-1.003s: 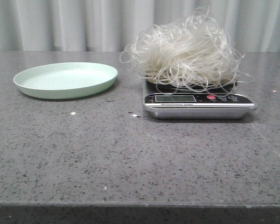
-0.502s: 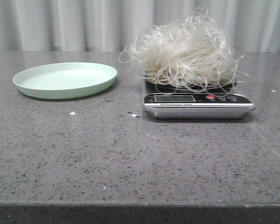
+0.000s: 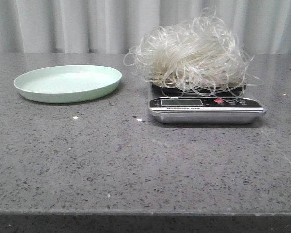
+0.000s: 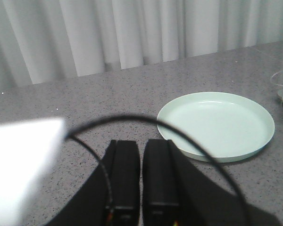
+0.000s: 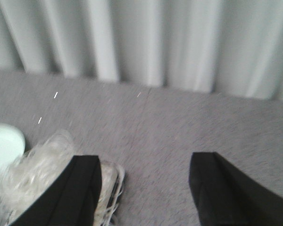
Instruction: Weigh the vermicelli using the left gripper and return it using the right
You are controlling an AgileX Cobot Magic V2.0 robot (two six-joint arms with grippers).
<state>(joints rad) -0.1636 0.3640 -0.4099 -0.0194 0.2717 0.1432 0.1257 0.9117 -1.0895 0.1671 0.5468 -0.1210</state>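
We find the vermicelli (image 3: 191,53) heaped on the scale (image 3: 206,108), plate (image 3: 68,83) bare: weighing looks done, return pending. Left gripper (image 4: 141,176) closed, empty; right gripper (image 5: 146,176) wide apart.

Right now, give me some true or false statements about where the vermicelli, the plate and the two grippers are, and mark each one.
1. The vermicelli sits piled on the kitchen scale. True.
2. The pale green plate holds some noodles. False: it is empty.
3. The left gripper has its jaws wide apart. False: they are nearly together, holding nothing.
4. The right gripper is open, with one finger over the vermicelli. True.
5. The plate stands to the right of the scale in the front view. False: it stands to the left.
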